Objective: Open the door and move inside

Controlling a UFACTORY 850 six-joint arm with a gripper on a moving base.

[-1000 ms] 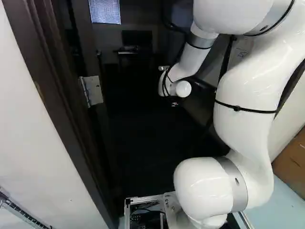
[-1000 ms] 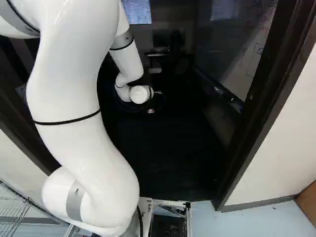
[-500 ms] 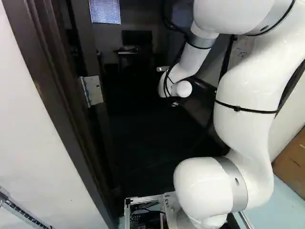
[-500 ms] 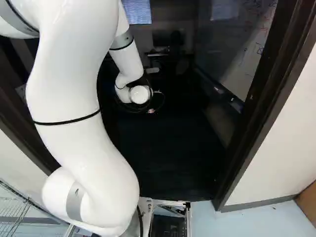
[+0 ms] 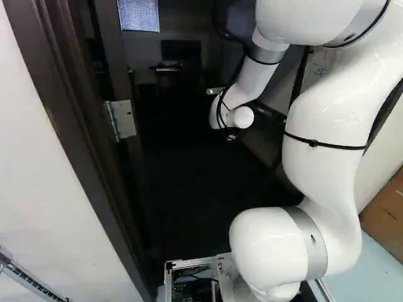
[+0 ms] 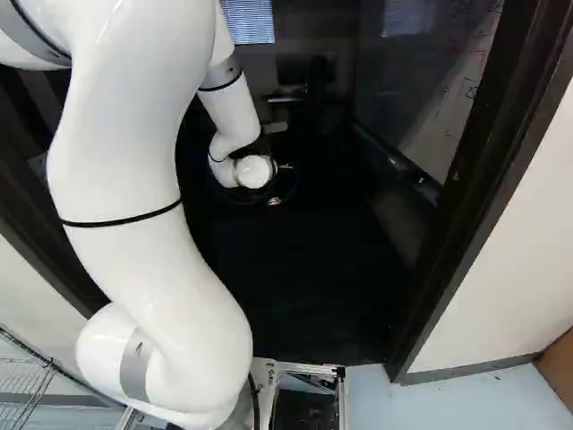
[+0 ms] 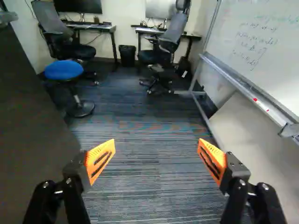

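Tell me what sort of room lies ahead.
Probably a small office or meeting room: desks with monitors, wheeled chairs and a whiteboard with writing on it.

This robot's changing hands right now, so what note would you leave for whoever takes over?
Tool: open, nothing held between its orange pads.
Door: standing open beside the tool; the arm reaches past the door frame into the room.
Done: door open.
Left: moving in. The base looks to be only at the threshold; I'd drive slowly, minding the door frame on both sides.
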